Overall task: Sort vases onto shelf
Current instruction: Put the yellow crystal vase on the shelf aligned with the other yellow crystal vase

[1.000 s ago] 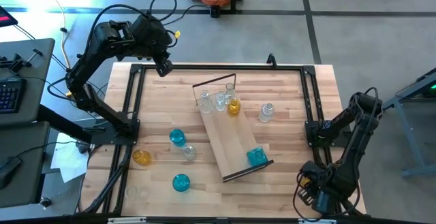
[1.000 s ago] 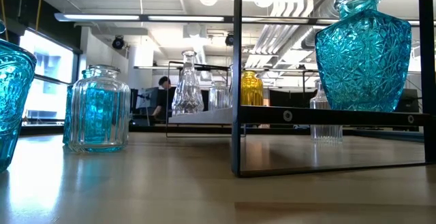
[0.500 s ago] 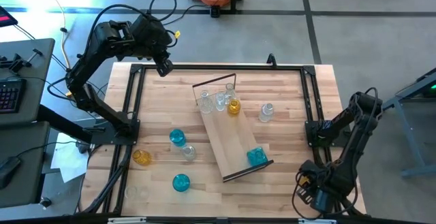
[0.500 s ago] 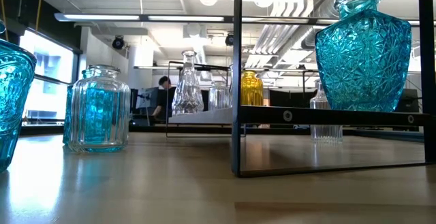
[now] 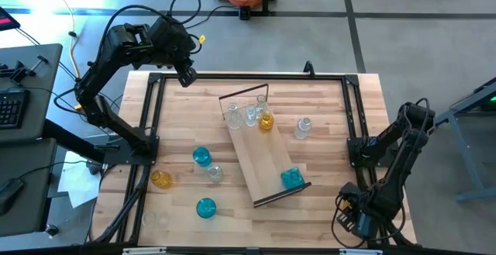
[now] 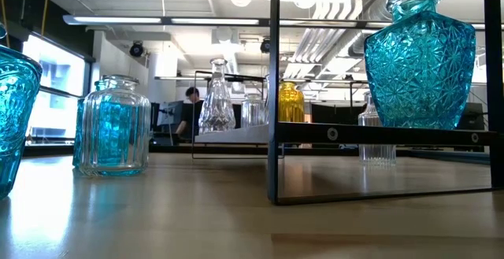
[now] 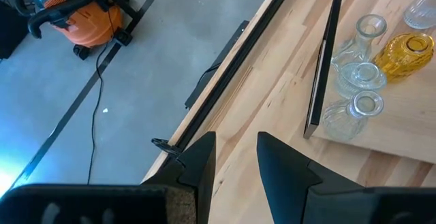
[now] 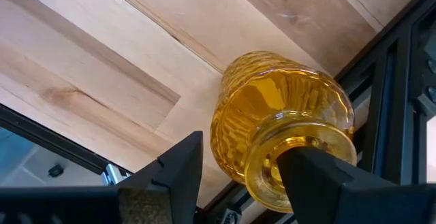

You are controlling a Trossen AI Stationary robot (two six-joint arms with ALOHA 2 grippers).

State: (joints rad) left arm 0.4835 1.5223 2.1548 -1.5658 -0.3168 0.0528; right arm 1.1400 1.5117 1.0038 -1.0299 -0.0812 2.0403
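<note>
The move ahead turns on the right claw (image 8: 245,149) and the amber vase (image 8: 272,108) directly in front of it. The claw's two fingers stand apart with only one side of the vase's rim between them. One finger shows a clear gap from the glass and the other overlaps the rim, so I cannot tell that anything is pressed tight. The vase's mouth faces the claw and its round body lies beyond, so its long axis runs roughly along the claw's own reach. It sits over the desk (image 5: 325,185) at the near right corner, close against the dark frame rail. From above, the arm hides it.

The shelf (image 5: 263,158) lies toward the middle of the desk from there, running diagonally. The end carrying the blue vase (image 5: 291,178) is the one closer to this arm, while clear vases and another amber one (image 5: 266,121) crowd the far end. The bare stretch between looks like the natural landing place.

The left claw (image 7: 236,139) waits at the far left corner, fingers slightly apart and empty. It is much farther from this vase, so the job looks to be the right arm's.
</note>
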